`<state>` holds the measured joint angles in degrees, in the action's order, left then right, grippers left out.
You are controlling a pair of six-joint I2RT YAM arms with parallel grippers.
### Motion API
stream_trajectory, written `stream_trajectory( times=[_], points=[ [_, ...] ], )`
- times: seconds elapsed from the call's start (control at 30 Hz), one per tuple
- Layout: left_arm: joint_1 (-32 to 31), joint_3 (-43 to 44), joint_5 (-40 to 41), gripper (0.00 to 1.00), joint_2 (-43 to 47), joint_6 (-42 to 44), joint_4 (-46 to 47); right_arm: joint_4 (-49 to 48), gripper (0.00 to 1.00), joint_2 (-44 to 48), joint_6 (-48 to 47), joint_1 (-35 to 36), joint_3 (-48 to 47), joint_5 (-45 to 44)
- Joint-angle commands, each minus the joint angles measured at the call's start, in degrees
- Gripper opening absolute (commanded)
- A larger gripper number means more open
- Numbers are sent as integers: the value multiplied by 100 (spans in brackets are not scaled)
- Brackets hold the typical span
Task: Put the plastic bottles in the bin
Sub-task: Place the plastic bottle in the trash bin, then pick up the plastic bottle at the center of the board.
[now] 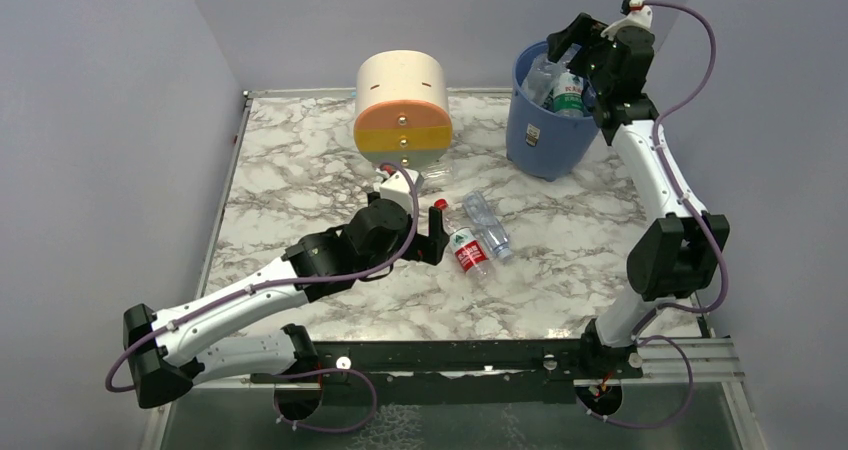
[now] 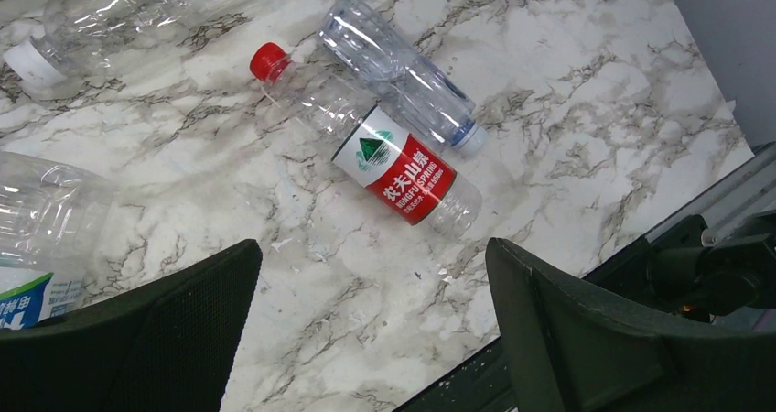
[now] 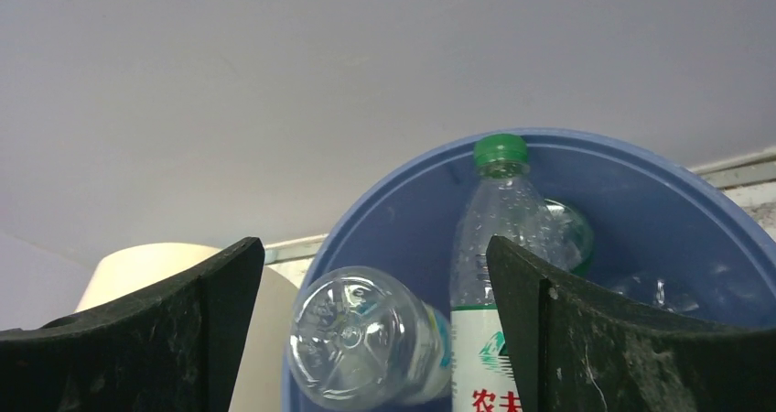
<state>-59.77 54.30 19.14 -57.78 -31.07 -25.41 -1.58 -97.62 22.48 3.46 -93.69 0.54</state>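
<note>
Bottle [image 2: 403, 178] labelled "NONGFU SPRING" lies beyond left gripper [image 2: 373, 256], jaws apart; right gripper [image 3: 375, 247] jaws likewise apart.

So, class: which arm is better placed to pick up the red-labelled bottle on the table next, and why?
Likely left. The left pincer, open, hovers beside the red-labelled bottle, in plain wrist view. The right pincer is open above the bin, far off.

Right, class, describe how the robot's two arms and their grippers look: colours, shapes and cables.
Both arms, left arm and right arm, have smooth white links joined by chunky black joints. A thin purple cable loops along each. The left gripper and right gripper each have two broad, matt black fingers.
</note>
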Motion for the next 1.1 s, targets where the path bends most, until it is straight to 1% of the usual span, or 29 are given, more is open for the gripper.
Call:
stream_trajectory(
  times=[0.0, 0.1, 0.23, 0.57, 0.8, 1.07],
  points=[
    [-35, 14, -52, 99, -131, -31, 198, -85, 94, 529, -187, 113, -74, 278],
    [-35, 43, -59, 99, -244, -37, 205, 166, 94, 754, -191, 144, -69, 177],
    [-35, 105, -89, 99, -467, -76, 187, 326, 94, 1149, -205, 244, 95, 249],
    [98, 307, -268, 99, -1266, -255, 199, 795, 91, 1921, -14, 428, 751, 901],
    [421, 243, -819, 99, -1848, -409, 720, 908, 90, 2263, 85, 602, 1406, 1219],
    [526, 222, -1171, 99, -2458, -540, 1248, 980, 89, 2387, -2, 655, 1871, 1300]
  ],
)
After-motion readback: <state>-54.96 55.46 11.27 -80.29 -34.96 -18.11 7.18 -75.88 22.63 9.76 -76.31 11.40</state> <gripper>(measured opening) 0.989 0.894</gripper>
